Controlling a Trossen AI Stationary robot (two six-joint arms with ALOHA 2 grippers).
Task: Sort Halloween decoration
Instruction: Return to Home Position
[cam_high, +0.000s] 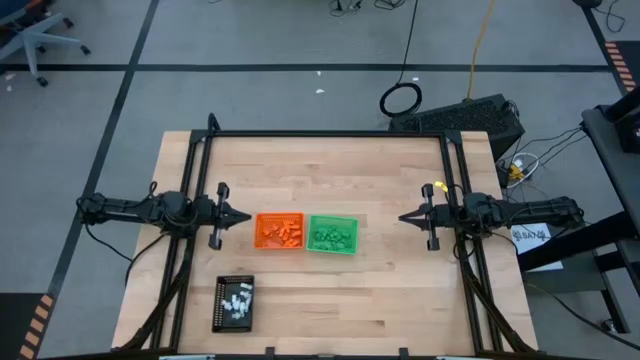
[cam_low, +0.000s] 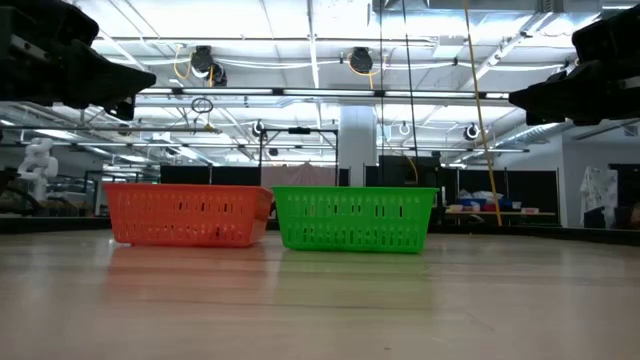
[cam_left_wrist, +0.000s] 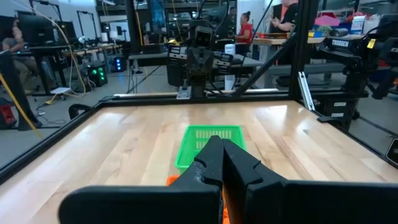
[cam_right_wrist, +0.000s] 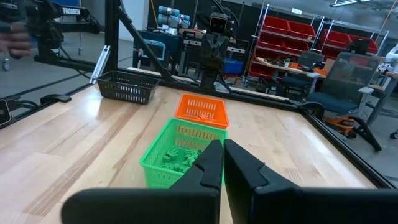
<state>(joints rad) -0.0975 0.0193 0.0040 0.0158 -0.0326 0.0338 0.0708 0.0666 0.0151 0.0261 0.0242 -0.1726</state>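
Currently both arms are pulled back to the two sides of the wooden table (cam_high: 330, 170), each one stretched flat and pointing toward the middle. The left gripper (cam_high: 243, 216) hovers near the orange tray (cam_high: 258, 231), a little apart from its outer wall. Its two fingers (cam_left_wrist: 208, 158) are pressed together and nothing is between them. The right gripper (cam_high: 405, 216) is on the opposite side, well apart from the green tray (cam_high: 354, 218), and its fingers (cam_right_wrist: 208, 163) are also closed on nothing, with only a thin slit between them.

The two square trays stand side by side in the middle of the table, almost touching. The orange trinkets (cam_high: 282, 234) lie in a heap inside the orange tray, and the green trinkets (cam_high: 331, 237) lie inside the green tray. The black tray (cam_high: 217, 303) stands alone near the front edge, on the left arm's side, and the white trinkets (cam_high: 238, 299) are gathered inside it. In the low view, the orange tray (cam_low: 185, 215) and the green tray (cam_low: 352, 218) stand upright on the table, and their contents are hidden behind the walls.
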